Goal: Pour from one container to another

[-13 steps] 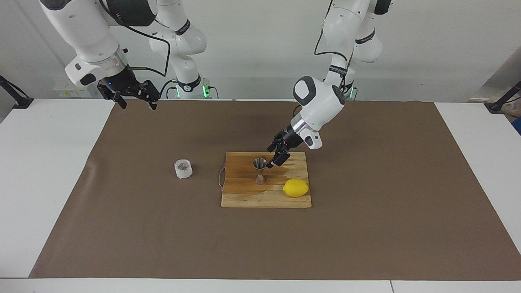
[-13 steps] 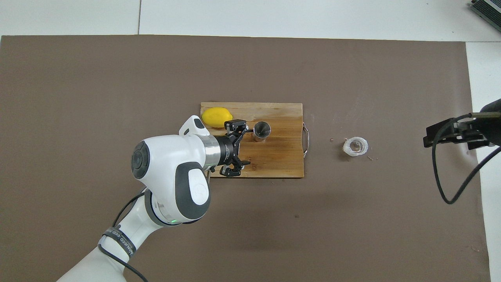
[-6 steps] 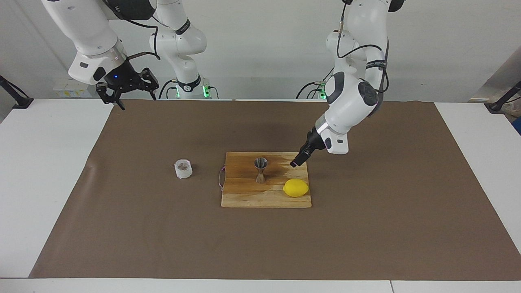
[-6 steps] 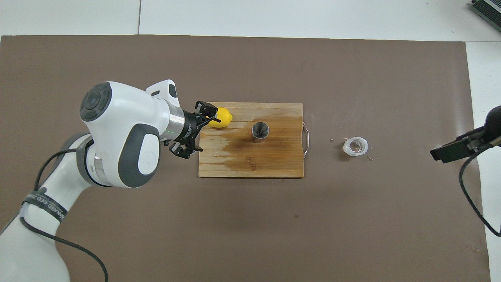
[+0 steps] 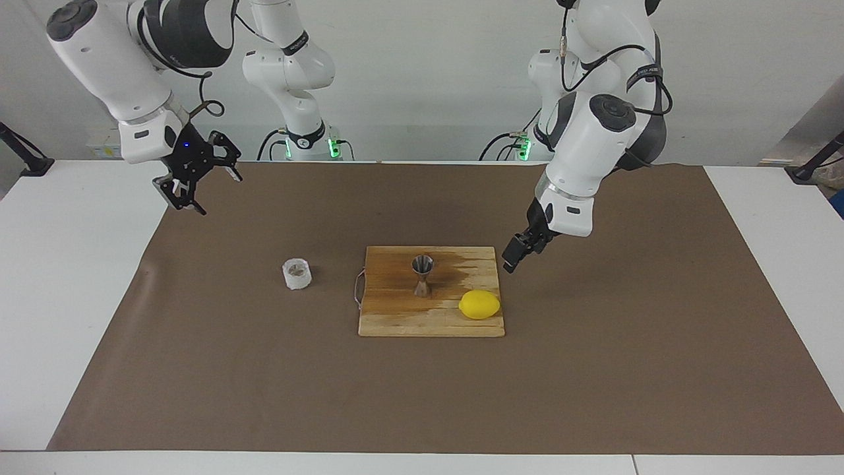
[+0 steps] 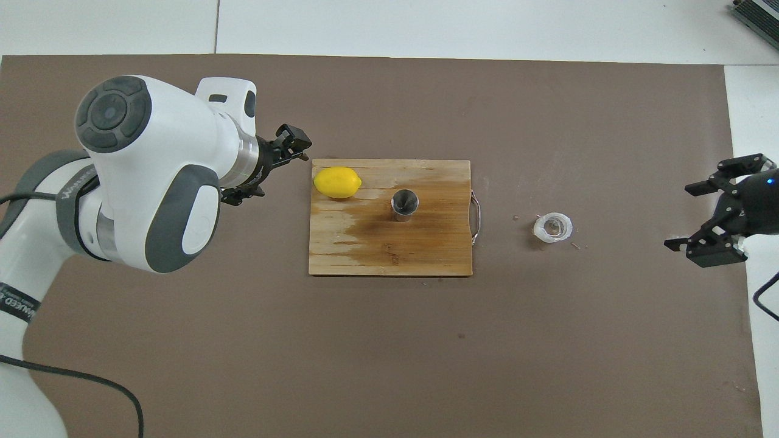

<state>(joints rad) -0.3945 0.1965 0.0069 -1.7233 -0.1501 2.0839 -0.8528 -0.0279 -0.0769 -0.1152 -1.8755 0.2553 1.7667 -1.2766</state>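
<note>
The whitish translucent cup (image 5: pixel 297 273) (image 6: pixel 552 227) stands alone on the brown mat, toward the right arm's end. The steel jigger (image 5: pixel 422 276) (image 6: pixel 405 202) stands upright on the wooden cutting board (image 5: pixel 409 323) (image 6: pixel 389 258). My left gripper (image 5: pixel 513 259) (image 6: pixel 275 168) is open and holds nothing; it hangs well above the mat, off the board's edge toward the left arm's end. My right gripper (image 5: pixel 219 195) (image 6: pixel 686 216) is open and holds nothing, up in the air over the mat's edge at the right arm's end, well clear of the cup.
A yellow lemon (image 5: pixel 479 304) (image 6: pixel 337 182) lies on the board's corner, close to the left gripper. The board has a dark wet stain and a wire handle (image 6: pixel 476 217) on the side facing the cup. A few crumbs lie around the cup.
The left gripper has drawn back from beside the jigger, off the board toward the left arm's end. The right gripper has turned and come down a little over the mat's edge.
</note>
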